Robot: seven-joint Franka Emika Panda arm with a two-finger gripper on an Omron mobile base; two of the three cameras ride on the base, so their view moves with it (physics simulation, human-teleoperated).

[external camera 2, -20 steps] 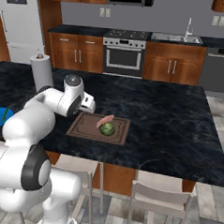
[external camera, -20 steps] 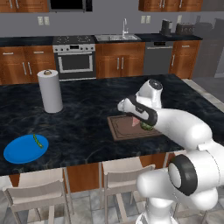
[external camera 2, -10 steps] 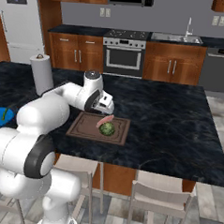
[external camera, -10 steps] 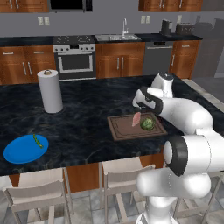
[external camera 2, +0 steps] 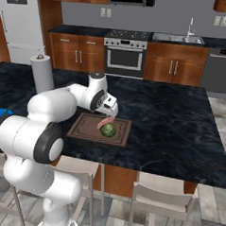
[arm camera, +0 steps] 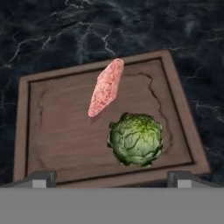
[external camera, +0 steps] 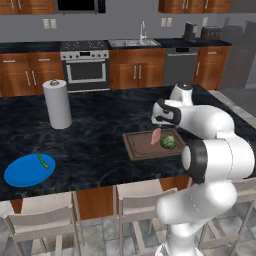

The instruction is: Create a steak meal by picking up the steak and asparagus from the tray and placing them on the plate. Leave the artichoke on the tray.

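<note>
steak [arm camera: 106, 87]: pink, streaked, on tray [arm camera: 39, 131]; gripper [arm camera: 111, 178]: fingers spread, empty

Tray [arm camera: 26, 131]: steak [arm camera: 106, 86] and artichoke [arm camera: 135, 139] lie just beside each other, a narrow gap between; bare wood stands open on the tray's other half. Black counter [external camera: 100, 145] between tray and plate [external camera: 22, 172] lies open; paper towel roll [external camera: 57, 103] stands upright, well back. Asparagus [external camera: 43, 161] lies on the plate, most of the blue bare.

Below my fingers: pinkish-red, pale-speckled steak [arm camera: 106, 87], mottled green artichoke [arm camera: 135, 139], brown tray [arm camera: 52, 135] with darker border, black white-veined counter [arm camera: 65, 30].
</note>
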